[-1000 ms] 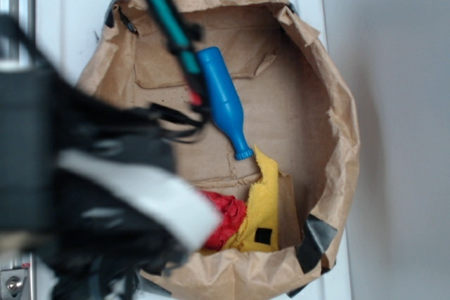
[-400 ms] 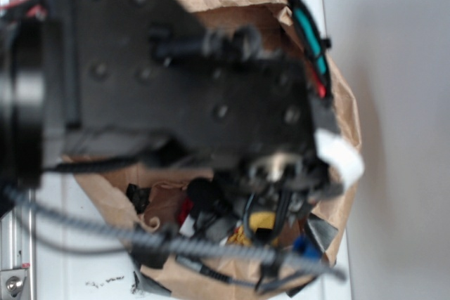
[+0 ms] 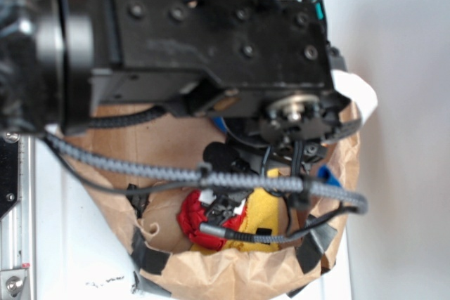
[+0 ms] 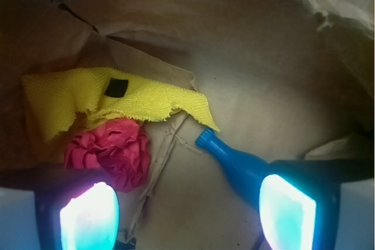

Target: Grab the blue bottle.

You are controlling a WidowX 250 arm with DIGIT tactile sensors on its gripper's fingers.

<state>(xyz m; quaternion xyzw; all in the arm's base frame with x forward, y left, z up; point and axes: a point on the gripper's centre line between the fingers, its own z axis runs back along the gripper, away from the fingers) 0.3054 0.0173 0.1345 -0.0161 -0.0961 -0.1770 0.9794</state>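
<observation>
Down inside the paper bag (image 4: 258, 39), the pincer (image 4: 187, 215) hangs released, fingers (image 4: 287, 212) spread wide; the blue bottle (image 4: 234, 159) lies at the right finger, cap toward the yellow cloth (image 4: 88, 106).

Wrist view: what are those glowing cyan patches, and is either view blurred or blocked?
Wrist view: the two cyan patches are the finger pads, overexposed and soft at the bottom edge; the blue bottle, yellow cloth and red item are fairly sharp, the bag dim. Exterior view: the arm is close, out of focus and hides most of the bag's inside.
</observation>
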